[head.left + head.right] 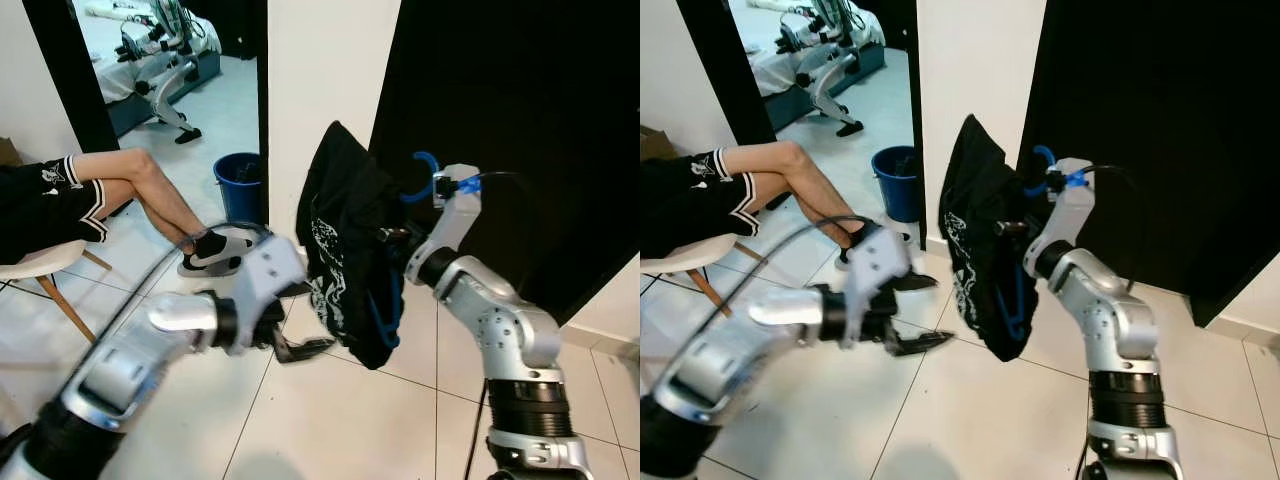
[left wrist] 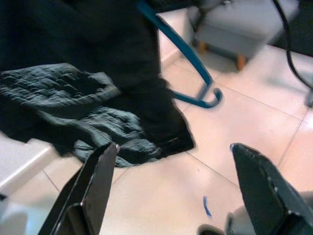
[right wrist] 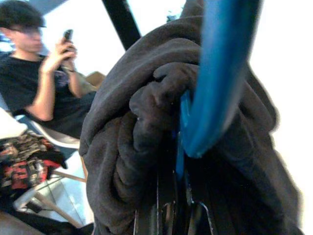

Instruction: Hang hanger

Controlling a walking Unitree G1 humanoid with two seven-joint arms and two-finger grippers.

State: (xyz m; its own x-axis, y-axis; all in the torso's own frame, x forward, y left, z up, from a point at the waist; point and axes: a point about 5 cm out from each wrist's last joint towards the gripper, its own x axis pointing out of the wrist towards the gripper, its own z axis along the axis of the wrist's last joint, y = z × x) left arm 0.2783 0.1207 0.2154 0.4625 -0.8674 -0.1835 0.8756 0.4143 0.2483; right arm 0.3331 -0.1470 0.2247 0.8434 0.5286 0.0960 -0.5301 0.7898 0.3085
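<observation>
A blue hanger carries a black garment with white print, held up in front of a dark door. My right gripper is shut on the hanger, just under its hook, half buried in the cloth. In the right wrist view the blue hanger and the bunched garment sit right against the camera. My left gripper is open, low and just left of the garment's lower edge, touching nothing. The left wrist view looks between its fingers at the garment's hem and the hanger's lower bar.
A person sits on a white chair at the left, legs stretched toward a blue bucket. A white wall stands behind the garment. An exercise machine is in the far room. White tile floor lies below.
</observation>
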